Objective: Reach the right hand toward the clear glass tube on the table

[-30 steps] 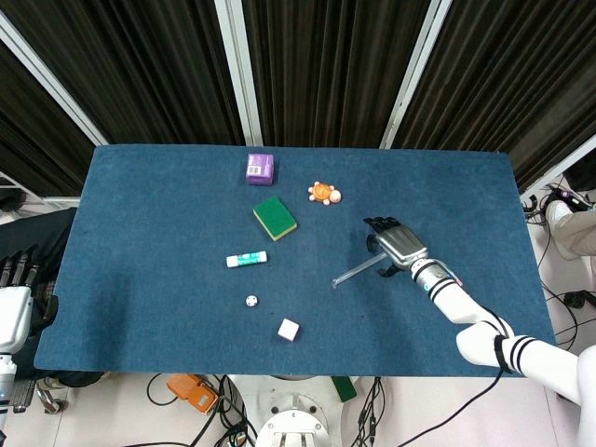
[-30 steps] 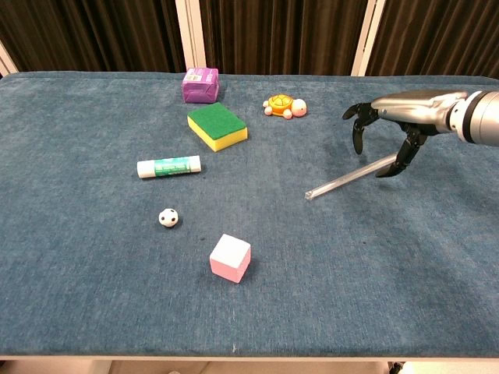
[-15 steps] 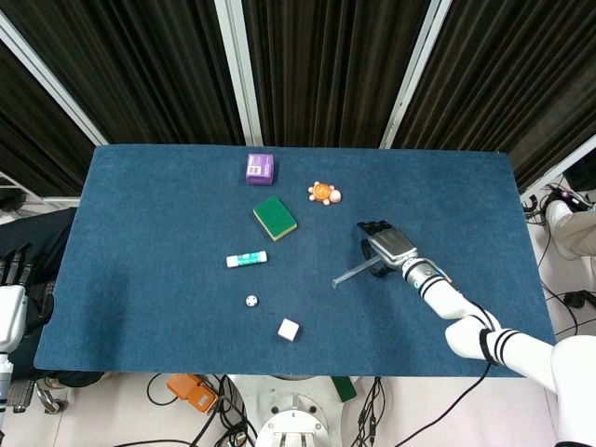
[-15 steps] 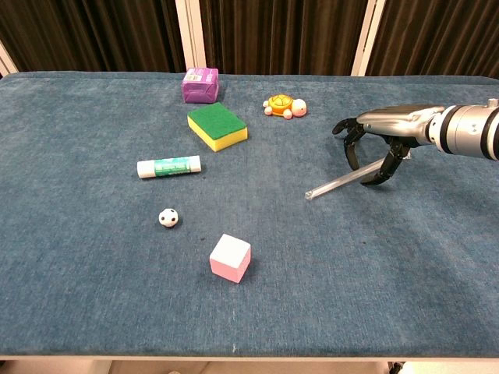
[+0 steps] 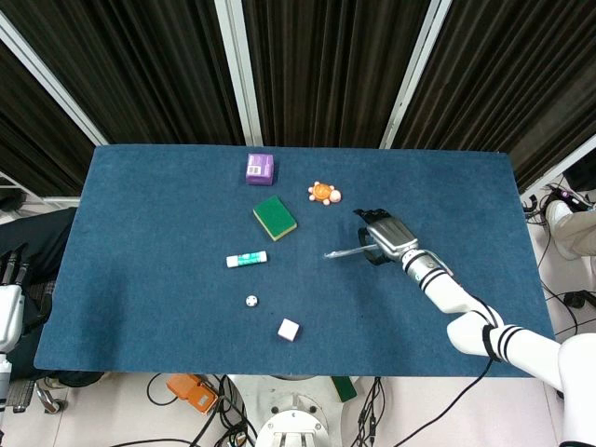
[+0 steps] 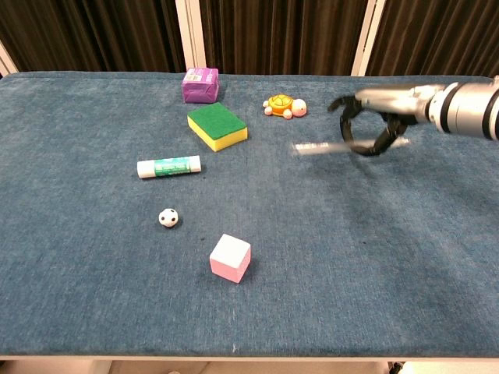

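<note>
The clear glass tube (image 5: 345, 251) (image 6: 318, 146) is motion-blurred and lies nearly level, its free end pointing left. My right hand (image 5: 385, 239) (image 6: 371, 128) grips the tube's right end with curled fingers, at the table's right-centre, below and right of the orange turtle toy (image 5: 323, 193) (image 6: 284, 105). In the chest view the tube looks raised off the blue cloth. My left hand (image 5: 9, 279) shows only at the head view's left edge, off the table, dark fingers straight with nothing in them.
A green-and-yellow sponge (image 6: 217, 126), a purple box (image 6: 200, 84), a glue stick (image 6: 169, 166), a small soccer-ball toy (image 6: 168, 217) and a pink cube (image 6: 230, 258) lie left of the hand. The blue table (image 6: 405, 257) runs right and toward the front.
The right hand closed around the tube's right end and moved up and toward the back. The tube swung from a slant to nearly level and shifted with the hand.
</note>
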Action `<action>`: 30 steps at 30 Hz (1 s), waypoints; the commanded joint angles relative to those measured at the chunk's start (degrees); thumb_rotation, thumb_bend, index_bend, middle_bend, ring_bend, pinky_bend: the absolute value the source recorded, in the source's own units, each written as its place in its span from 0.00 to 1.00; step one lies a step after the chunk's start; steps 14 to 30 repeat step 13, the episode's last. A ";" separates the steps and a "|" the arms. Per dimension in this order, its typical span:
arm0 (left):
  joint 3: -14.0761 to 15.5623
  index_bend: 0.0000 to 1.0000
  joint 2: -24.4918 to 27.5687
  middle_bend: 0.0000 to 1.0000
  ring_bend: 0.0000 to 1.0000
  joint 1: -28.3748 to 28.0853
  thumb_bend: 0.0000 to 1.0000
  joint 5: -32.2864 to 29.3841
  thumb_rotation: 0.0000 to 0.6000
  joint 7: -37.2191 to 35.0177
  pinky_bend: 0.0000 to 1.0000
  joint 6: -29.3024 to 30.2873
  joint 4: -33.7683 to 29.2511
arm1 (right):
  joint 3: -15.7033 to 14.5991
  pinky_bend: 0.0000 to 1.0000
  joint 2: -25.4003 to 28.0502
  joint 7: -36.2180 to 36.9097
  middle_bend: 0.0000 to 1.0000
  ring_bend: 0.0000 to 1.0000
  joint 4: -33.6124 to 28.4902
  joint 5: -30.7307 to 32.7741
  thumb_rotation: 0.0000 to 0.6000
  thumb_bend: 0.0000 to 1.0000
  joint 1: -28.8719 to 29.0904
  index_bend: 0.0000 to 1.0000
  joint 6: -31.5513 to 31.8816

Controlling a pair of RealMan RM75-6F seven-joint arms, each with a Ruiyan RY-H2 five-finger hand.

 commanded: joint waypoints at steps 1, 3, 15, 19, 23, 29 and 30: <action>0.05 0.13 -0.05 0.00 0.00 0.05 0.42 0.01 1.00 0.28 0.07 0.09 -0.11 | 1.75 0.15 2.38 0.23 0.12 0.16 -3.24 -0.48 1.00 0.60 0.30 0.65 2.63; 0.08 0.13 -0.04 0.00 0.00 0.12 0.42 -0.08 1.00 0.43 0.07 0.12 -0.23 | 2.90 0.15 3.93 -0.45 0.12 0.16 -5.64 -0.26 1.00 0.60 0.54 0.65 4.01; 0.10 0.13 0.07 0.00 0.00 0.23 0.42 -0.15 1.00 0.67 0.07 0.18 -0.49 | 7.22 0.17 8.74 -5.24 0.12 0.17 -15.30 2.06 1.00 0.60 -0.10 0.65 11.67; 0.10 0.13 0.07 0.00 0.00 0.23 0.42 -0.15 1.00 0.67 0.07 0.18 -0.49 | 7.22 0.17 8.74 -5.24 0.12 0.17 -15.30 2.06 1.00 0.60 -0.10 0.65 11.67; 0.10 0.13 0.07 0.00 0.00 0.23 0.42 -0.15 1.00 0.67 0.07 0.18 -0.49 | 7.22 0.17 8.74 -5.24 0.12 0.17 -15.30 2.06 1.00 0.60 -0.10 0.65 11.67; 0.10 0.13 0.07 0.00 0.00 0.23 0.42 -0.15 1.00 0.67 0.07 0.18 -0.49 | 7.22 0.17 8.74 -5.24 0.12 0.17 -15.30 2.06 1.00 0.60 -0.10 0.65 11.67; 0.10 0.13 0.07 0.00 0.00 0.23 0.42 -0.15 1.00 0.67 0.07 0.18 -0.49 | 7.22 0.17 8.74 -5.24 0.12 0.17 -15.30 2.06 1.00 0.60 -0.10 0.65 11.67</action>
